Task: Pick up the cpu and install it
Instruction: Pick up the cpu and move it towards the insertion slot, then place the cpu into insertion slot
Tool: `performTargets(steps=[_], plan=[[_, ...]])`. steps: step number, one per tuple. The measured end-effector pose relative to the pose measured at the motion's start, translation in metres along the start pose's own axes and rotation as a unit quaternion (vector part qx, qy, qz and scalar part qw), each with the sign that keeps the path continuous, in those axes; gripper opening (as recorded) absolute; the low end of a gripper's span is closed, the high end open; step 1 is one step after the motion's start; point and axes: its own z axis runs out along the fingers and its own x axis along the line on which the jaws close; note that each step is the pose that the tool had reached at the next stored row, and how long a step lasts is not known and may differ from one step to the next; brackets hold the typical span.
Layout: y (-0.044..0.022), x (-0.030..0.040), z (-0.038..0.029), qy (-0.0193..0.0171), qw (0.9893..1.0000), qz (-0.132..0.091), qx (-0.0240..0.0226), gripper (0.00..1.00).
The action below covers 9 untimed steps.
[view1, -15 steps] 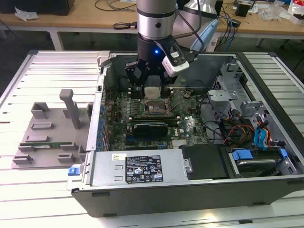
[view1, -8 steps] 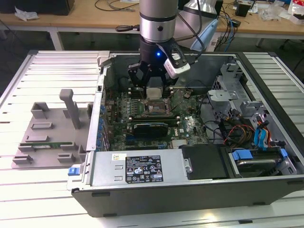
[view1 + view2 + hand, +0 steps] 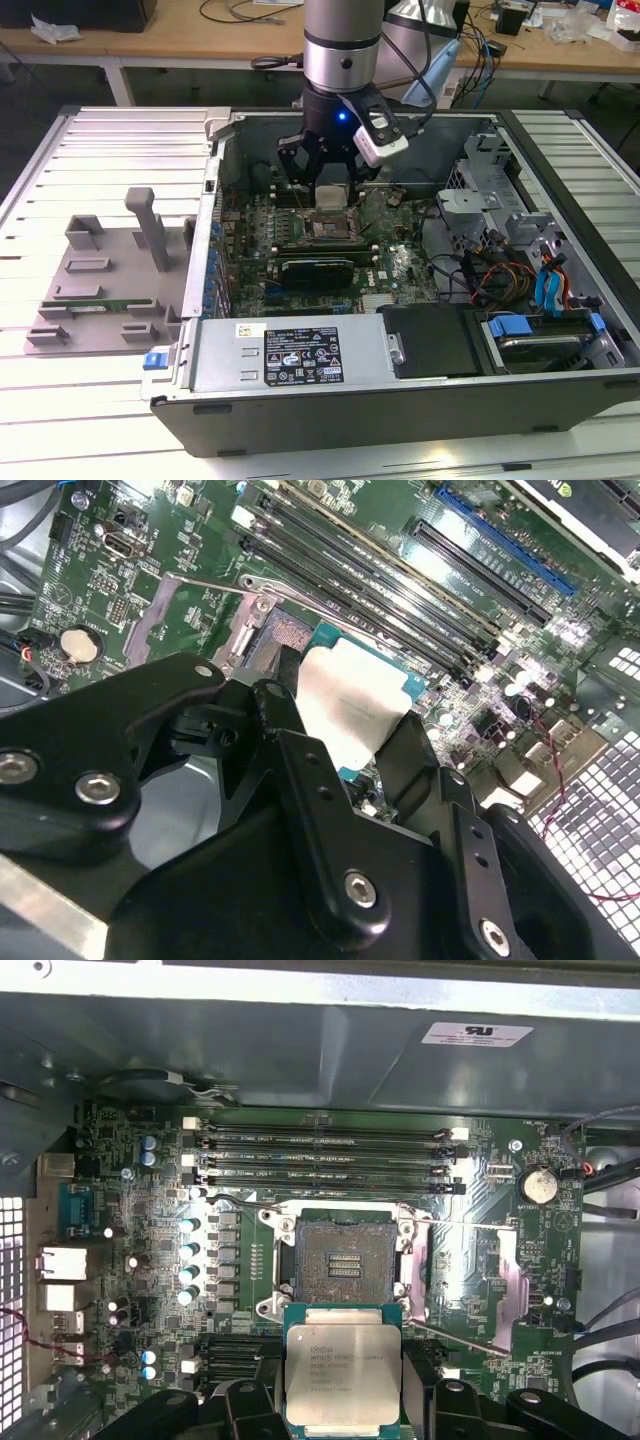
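Observation:
The cpu is a flat square chip with a silver-grey metal top and a green rim. My gripper is shut on it, one black finger on each side. In the second wrist view the cpu shows pale between the fingers of the gripper. The chip hangs level above the motherboard, close beside the open socket and apart from it. The socket's metal load plate is folded back. In the exterior view the gripper reaches down into the open computer case with the cpu just above the socket.
Memory slots run beside the socket. A black expansion card, the power supply and the drive cage stand around it inside the case walls. A grey fixture tray holding a green memory stick lies on the exterior view's left.

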Motion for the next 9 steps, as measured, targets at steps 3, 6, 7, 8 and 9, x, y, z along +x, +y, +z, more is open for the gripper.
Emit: performTargets(steps=[3,6,7,8,9], plan=[[0.0000,-0.0001,0.0000,0.0000,1.0000,0.000,0.0000,0.55],[0.0000,-0.0002,0.0000,0.0000,1.0000,0.000,0.0000,0.55],[0.0000,-0.0002,0.0000,0.0000,1.0000,0.000,0.0000,0.55],[0.0000,-0.0002,0.0000,0.0000,1.0000,0.000,0.0000,0.55],[0.0000,-0.0002,0.0000,0.0000,1.0000,0.000,0.0000,0.55]])
